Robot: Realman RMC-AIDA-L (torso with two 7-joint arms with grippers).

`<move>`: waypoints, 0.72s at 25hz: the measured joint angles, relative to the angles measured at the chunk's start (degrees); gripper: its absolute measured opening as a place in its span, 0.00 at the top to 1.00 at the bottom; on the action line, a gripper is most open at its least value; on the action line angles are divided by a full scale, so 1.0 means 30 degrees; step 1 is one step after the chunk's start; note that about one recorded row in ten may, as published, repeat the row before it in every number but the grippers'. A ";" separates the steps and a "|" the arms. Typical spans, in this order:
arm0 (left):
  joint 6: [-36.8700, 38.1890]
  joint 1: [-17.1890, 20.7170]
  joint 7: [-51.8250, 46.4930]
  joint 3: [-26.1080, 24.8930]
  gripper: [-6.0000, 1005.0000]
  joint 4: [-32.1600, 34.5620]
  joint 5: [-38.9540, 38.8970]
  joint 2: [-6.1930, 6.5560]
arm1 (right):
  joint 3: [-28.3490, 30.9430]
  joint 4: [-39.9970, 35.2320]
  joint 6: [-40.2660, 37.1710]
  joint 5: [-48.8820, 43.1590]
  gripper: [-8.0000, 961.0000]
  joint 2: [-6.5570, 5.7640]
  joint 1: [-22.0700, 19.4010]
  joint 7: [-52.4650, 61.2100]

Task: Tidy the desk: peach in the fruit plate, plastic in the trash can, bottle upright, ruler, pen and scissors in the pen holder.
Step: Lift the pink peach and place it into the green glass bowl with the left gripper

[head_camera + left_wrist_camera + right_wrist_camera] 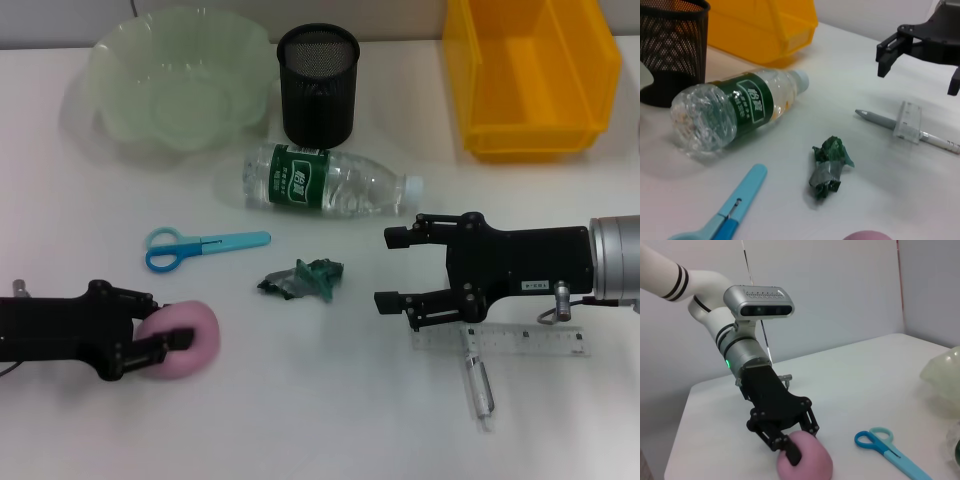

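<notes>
My left gripper (160, 325) (802, 440) is shut on the pink peach (195, 340) (810, 460), which rests on the desk (320, 430) at the front left. My right gripper (388, 268) (919, 75) hovers open well above the desk, behind the clear ruler (500, 341) (907, 122), which lies across the silver pen (478, 380) (880, 119). The bottle (325, 180) (735, 110) lies on its side in front of the black mesh pen holder (318, 85). Blue scissors (200, 247) and crumpled green plastic (303, 278) (829, 167) lie mid-desk.
The pale green fruit plate (120, 110) stands at the back left, beside the pen holder. At the back right sits the yellow trash can (535, 140) (765, 25). White desk surface stretches between the two grippers at the front.
</notes>
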 joint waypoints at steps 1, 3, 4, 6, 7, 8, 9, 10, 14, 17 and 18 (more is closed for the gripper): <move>0.0021 -0.0002 -0.0001 0.0004 0.57 -0.0013 -0.0104 0.0000 | -0.0001 0.0000 0.0004 -0.0005 0.13 0.0020 0.0000 0.0000; 0.0073 -0.0005 -0.0013 0.0007 0.61 -0.0026 -0.0406 -0.0001 | -0.0001 0.0000 0.0022 -0.0023 0.13 0.0042 -0.0003 -0.0002; 0.0120 -0.0006 -0.0019 0.0007 0.64 -0.0029 -0.0544 0.0000 | -0.0001 0.0000 0.0022 -0.0023 0.13 0.0042 -0.0003 -0.0002; 0.0237 -0.0008 -0.0033 0.0006 0.67 -0.0043 -0.0852 0.0000 | 0.0002 -0.0001 0.0027 -0.0021 0.13 0.0042 -0.0030 -0.0002; 0.0321 -0.0009 -0.0050 0.0003 0.69 -0.0062 -0.1083 0.0001 | 0.0023 0.0000 0.0034 -0.0015 0.13 0.0041 -0.0050 -0.0002; 0.0459 -0.0010 -0.0186 0.0005 0.70 -0.0120 -0.1956 -0.0006 | 0.0080 0.0000 0.0077 0.0000 0.13 0.0040 -0.0094 -0.0018; 0.0472 -0.0004 -0.0269 0.0010 0.71 -0.0135 -0.2358 -0.0038 | 0.0080 0.0000 0.0077 0.0000 0.13 0.0040 -0.0094 -0.0018; 0.0472 -0.0004 -0.0269 0.0010 0.72 -0.0135 -0.2358 -0.0038 | 0.0109 0.0000 0.0140 0.0007 0.13 0.0040 -0.0116 -0.0052; 0.0496 0.0072 -0.0534 0.0017 0.76 -0.0259 -0.4965 -0.0544 | 0.0192 0.0000 0.0336 0.0069 0.13 0.0054 -0.0184 -0.0116; 0.0218 0.0094 -0.0386 0.0014 0.79 -0.0578 -0.6741 -0.0938 | 0.0242 -0.0001 0.0441 0.0107 0.13 0.0071 -0.0290 -0.0181; 0.0027 0.0096 -0.0269 0.0011 0.80 -0.0914 -0.7339 -0.1000 | 0.0266 -0.0001 0.0495 0.0124 0.13 0.0078 -0.0347 -0.0228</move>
